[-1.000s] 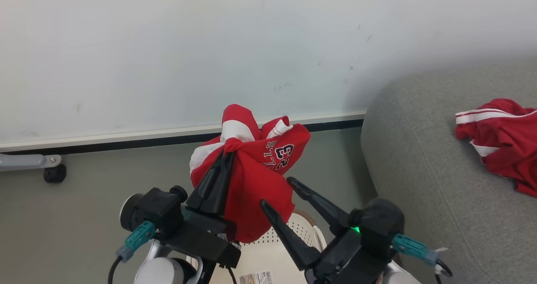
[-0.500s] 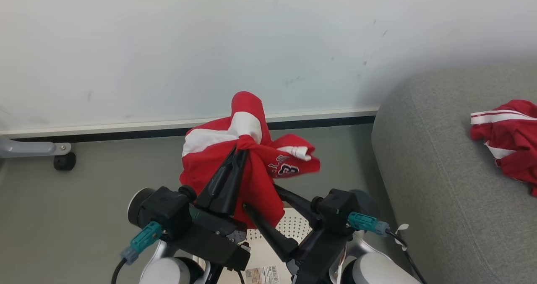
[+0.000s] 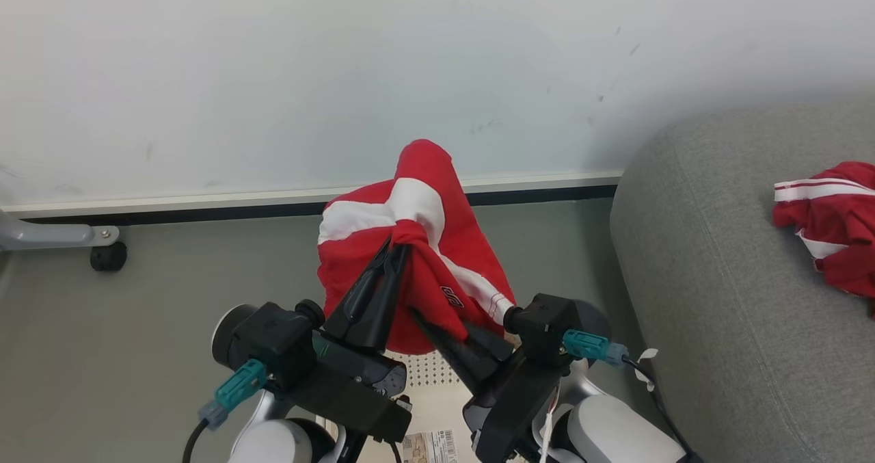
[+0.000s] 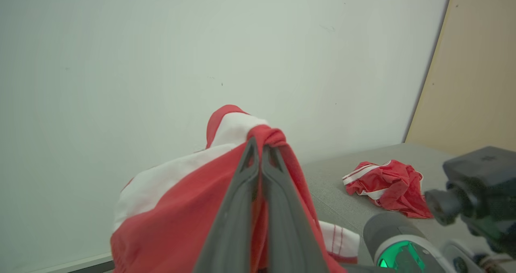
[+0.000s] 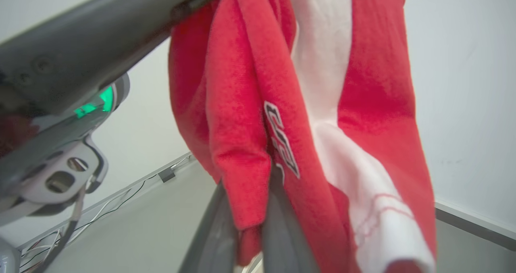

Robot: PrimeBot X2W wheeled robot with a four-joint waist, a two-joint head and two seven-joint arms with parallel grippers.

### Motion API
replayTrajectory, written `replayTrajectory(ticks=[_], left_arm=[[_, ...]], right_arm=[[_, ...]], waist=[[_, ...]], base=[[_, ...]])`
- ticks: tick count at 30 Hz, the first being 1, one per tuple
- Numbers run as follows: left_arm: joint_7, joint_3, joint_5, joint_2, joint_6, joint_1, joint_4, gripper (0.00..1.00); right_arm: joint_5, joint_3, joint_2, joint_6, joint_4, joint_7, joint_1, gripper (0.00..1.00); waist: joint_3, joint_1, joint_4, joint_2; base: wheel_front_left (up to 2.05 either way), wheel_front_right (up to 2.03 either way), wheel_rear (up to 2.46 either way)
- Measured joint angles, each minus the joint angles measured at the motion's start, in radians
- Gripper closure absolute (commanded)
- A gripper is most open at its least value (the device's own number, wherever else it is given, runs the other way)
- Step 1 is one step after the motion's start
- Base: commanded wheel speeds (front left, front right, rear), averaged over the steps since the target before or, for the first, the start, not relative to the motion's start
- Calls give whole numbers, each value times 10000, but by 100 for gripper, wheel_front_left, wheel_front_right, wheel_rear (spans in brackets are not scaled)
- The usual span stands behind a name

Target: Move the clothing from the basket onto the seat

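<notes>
- The red garment [image 3: 437,271] hangs in the air over the basket [image 3: 432,398], between the two arms and in front of the pale wall [image 3: 273,73]. It is not touching the seat [image 3: 718,278].
- Its long axis runs up and down the head view, from a bunched peak above the left fingertips to a rounded lower hem by the right pincer [image 3: 418,314]. The peak points toward the wall.
- The left pincer [image 3: 398,249] is clamped on a twisted knot of fabric near the top, fingers pressed together, and the cloth spills down both sides of them.
- The right pincer is closed on a lower fold. In the right wrist view, a red fold is pinched between its two dark fingers.
- The cloth is soft and matte. A broad white band crosses the top, a narrower white stripe slants to the lower right, and dark-edged white lettering sits on a crease.
- The basket is cream plastic pierced with small holes, with a paper label [image 3: 427,446] on its bottom.
- A second garment [image 3: 830,234], red with thin white stripes, lies crumpled on the grey woven seat with its rounded edge, well apart from the held one.
</notes>
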Motion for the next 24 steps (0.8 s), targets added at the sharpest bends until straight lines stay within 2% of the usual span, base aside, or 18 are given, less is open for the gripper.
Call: replayTrajectory(ticks=[1,2,3,4,5,6,17,24], left_arm=[[0,2,0,0,0,0,-2,89],[2,-2,0,4,0,0,-6,62],[2,-2,0,4,0,0,-8,51],[15,-10,0,8,0,0,-8,21],[15,-19,0,15,0,0,-8,2],[17,-27,0,21,0,0,-8,0],[244,-430,107,221,-13,15,69,0],[477,-924,253,441,-184,262,263,0]], right_arm=[[8,4,0,2,35,-25,-46,100],[15,6,2,2,67,-113,-76,100],[50,6,4,2,109,-190,-93,100],[94,8,6,2,163,-234,-111,100],[105,6,6,2,192,-322,-132,100],[115,6,6,2,207,-387,-172,100],[263,-412,4,2,746,-1126,-772,100],[362,-782,-270,2,1348,-1425,-966,100]], waist=[[4,0,-7,0],[8,0,-15,0],[13,0,-25,-1],[16,0,-35,0],[20,0,-46,0],[23,0,-57,0],[21,0,-157,0],[-7,0,-233,0]], base=[[0,0,0],[0,0,0],[0,0,0],[0,0,0],[0,0,0],[0,0,0],[0,0,0],[0,0,0]])
